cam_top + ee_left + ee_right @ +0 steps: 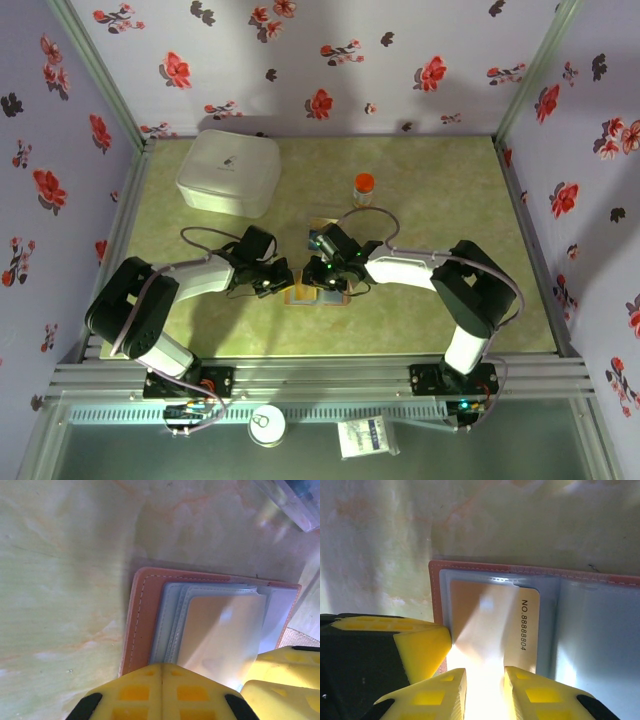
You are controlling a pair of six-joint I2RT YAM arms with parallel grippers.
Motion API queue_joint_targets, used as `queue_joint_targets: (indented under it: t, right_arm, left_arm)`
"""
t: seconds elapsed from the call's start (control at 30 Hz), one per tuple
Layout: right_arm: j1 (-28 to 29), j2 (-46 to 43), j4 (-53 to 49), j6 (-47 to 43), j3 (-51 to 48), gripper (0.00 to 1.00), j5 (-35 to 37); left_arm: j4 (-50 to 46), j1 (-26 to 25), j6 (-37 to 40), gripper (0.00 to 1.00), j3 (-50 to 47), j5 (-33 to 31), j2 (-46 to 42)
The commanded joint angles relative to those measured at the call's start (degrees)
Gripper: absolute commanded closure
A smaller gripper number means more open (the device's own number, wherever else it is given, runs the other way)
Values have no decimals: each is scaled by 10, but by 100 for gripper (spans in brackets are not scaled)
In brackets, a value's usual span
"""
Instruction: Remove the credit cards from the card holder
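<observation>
Centrally, left hand [161, 680] closed, pinning card holder [145, 625] edge; right hand [484, 687] straddling tan card [490, 625].

In the top view my arms cover most of the card holder [318, 296]. In the right wrist view, glare washes out the tan card [492, 630] near my right tool [485, 690], whose fingertips show above the bottom edge.

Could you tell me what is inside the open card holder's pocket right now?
A tan credit card sits in the card holder, the right gripper straddling its glare-washed edge. Further cards beneath are covered.
</observation>
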Motion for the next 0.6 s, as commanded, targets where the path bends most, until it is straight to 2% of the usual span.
queue_joint_targets:
  t: [0.0, 0.2, 0.57]
  right_arm:
    - [-1, 15, 8, 8, -9, 74, -5]
    - [-1, 25, -13, 1, -7, 74, 9]
    - [-1, -6, -83, -26, 8, 74, 49]
  left_arm:
    - [-24, 4, 7, 100, -13, -6, -7]
    - [-25, 4, 7, 100, -14, -7, -8]
    - [-24, 4, 6, 100, -11, -7, -5]
